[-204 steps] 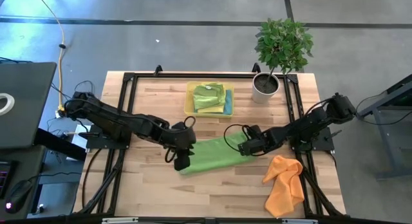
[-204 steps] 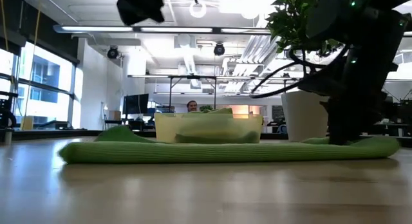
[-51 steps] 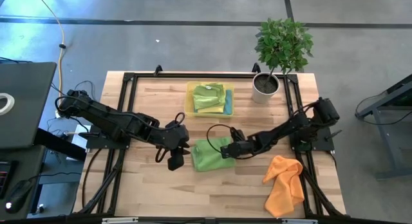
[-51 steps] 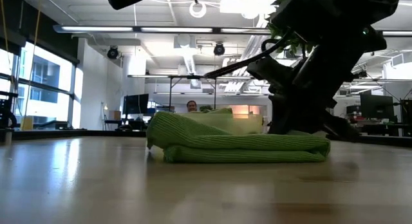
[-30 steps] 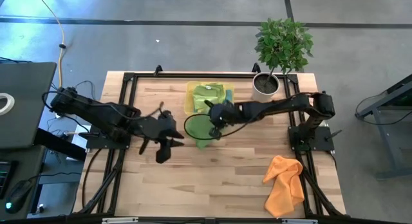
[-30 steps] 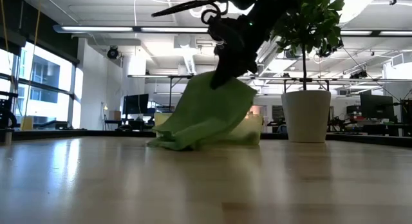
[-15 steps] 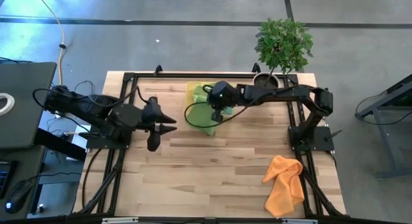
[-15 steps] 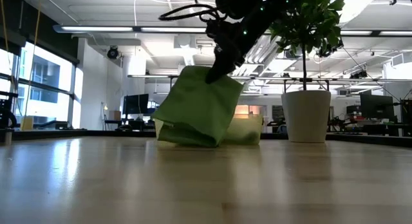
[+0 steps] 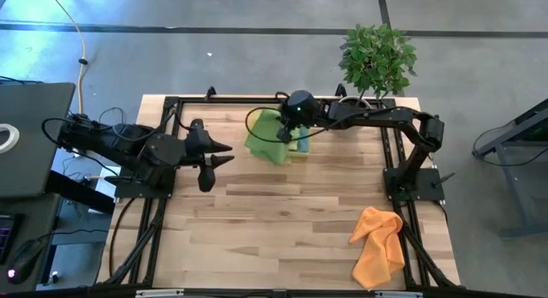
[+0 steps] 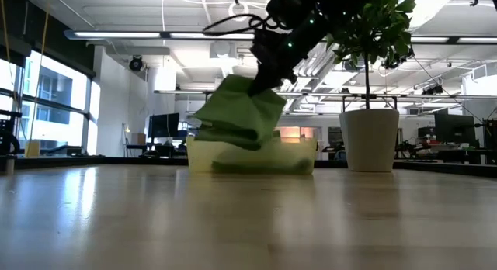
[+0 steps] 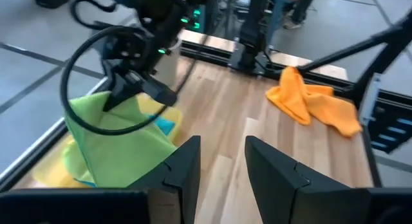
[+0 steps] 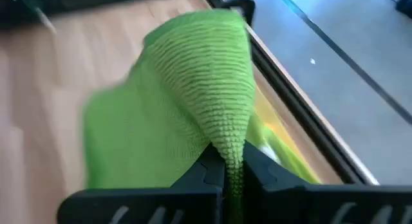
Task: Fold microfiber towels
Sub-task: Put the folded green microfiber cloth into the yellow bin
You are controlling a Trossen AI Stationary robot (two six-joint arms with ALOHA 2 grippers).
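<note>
Right hand [image 9: 292,132] is clamped tight on the folded green towel [image 9: 272,140], dangling it over the tray [image 10: 295,158]; left hand [image 9: 224,155] sits half-open, empty.

Right pincer [image 11: 114,102] lifts green towel [image 11: 112,150]; orange towel [image 11: 313,103] lies beyond
</note>
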